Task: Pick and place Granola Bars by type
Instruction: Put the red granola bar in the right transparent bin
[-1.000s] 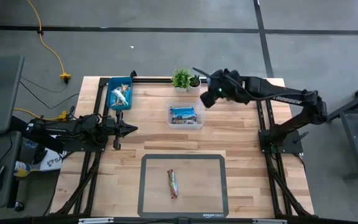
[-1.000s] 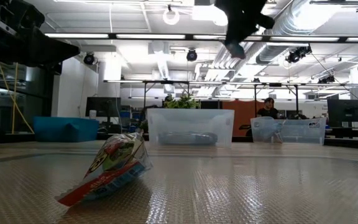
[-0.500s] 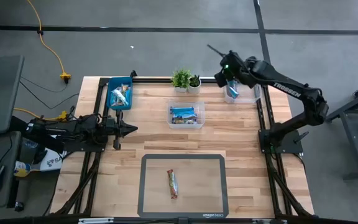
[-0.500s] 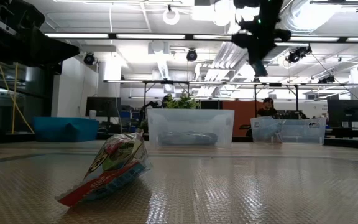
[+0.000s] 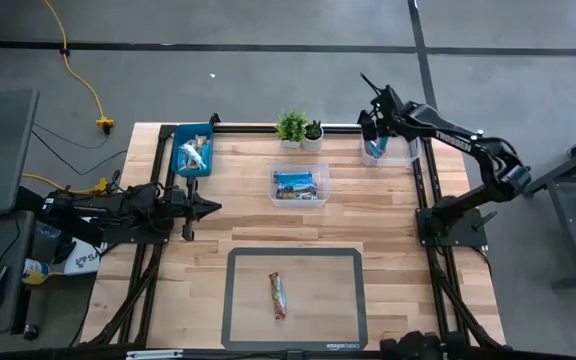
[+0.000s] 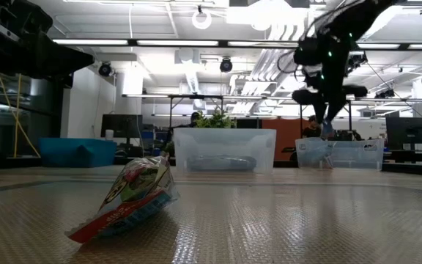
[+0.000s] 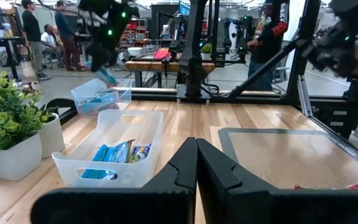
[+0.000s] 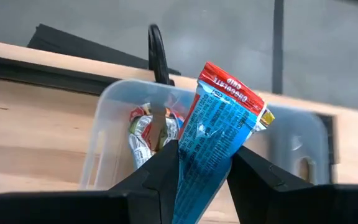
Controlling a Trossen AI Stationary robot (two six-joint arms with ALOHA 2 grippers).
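The right hand (image 8: 199, 163) pinched a blue chocolate-chip granola bar (image 8: 215, 134) over the clear bin (image 8: 117, 112), ready to drop it; the left hand (image 7: 196, 163) waited, pressed together.

Held bar (image 8: 213, 134) above far-right bin (image 8: 110, 118)

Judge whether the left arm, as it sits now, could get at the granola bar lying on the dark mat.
Probably yes. The left claw is shut and empty, resting at the table's left side, and the bar lies alone on the mat with bare wood between. The right claw is busy over the far right bin.
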